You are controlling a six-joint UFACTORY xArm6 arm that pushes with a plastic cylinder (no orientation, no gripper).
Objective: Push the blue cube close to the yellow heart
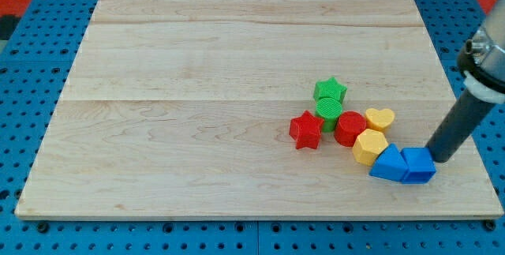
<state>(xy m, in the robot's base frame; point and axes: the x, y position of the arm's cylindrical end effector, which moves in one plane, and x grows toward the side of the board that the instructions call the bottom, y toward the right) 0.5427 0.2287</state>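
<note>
The blue cube lies near the board's lower right, touching a second blue block on its left. The yellow heart lies above and to the left of them, about one block's width from the cube. A yellow hexagonal block sits between the heart and the second blue block. My tip rests at the cube's upper right side, touching it or nearly so. The dark rod slants up toward the view's right.
A red round block touches the yellow hexagon's left side. A red star lies further left. A green star and a green round block sit above them. The wooden board's right edge is close to my tip.
</note>
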